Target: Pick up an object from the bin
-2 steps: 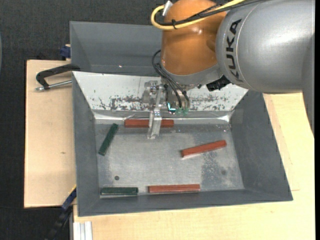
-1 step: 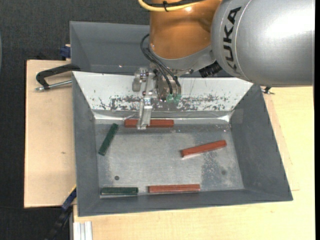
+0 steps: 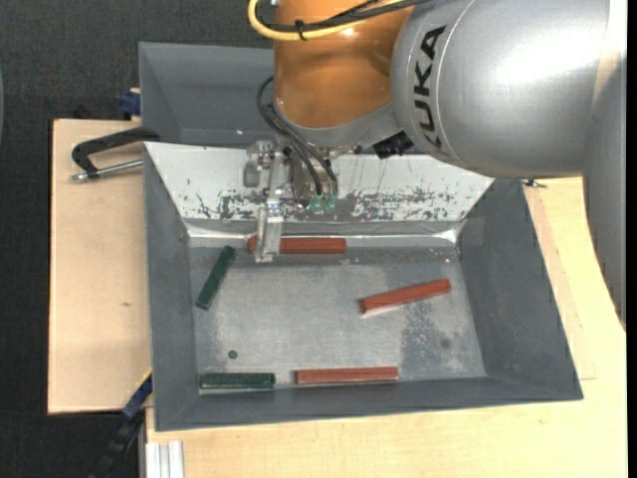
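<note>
The arm [image 3: 498,58] bends over, its pincer [image 3: 267,241] pointing straight down.

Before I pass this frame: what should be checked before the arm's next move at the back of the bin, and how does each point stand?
1. Gripper over a thing: ok. It is down at the left end of the back red bar.
2. Grip on that bar: cannot tell.
3. Room behind the bar: probably not ok. It lies along the foot of the back wall.
4. Nearest neighbour apart: ok. The tilted green bar lies clear, front-left of the gripper.
5. Other things out of the way: ok. The tilted red bar, front green bar and front red bar lie well apart.
</note>
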Robot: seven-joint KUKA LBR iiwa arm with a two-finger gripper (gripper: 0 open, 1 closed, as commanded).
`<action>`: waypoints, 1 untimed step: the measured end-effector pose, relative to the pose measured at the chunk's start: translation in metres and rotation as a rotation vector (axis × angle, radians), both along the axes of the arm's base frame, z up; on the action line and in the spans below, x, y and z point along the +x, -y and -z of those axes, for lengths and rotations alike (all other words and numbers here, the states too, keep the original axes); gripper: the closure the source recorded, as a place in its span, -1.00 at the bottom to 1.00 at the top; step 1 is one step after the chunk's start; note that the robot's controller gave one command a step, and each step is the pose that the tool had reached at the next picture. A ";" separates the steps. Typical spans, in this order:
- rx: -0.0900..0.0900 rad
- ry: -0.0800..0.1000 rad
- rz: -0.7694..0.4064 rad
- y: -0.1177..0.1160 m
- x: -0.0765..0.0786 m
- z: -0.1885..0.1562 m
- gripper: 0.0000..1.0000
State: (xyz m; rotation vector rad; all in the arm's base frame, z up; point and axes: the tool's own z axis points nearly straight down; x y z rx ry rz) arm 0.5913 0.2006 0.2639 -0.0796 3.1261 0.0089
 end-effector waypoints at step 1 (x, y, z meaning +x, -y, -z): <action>-0.003 -0.010 0.032 0.003 -0.002 0.072 -1.00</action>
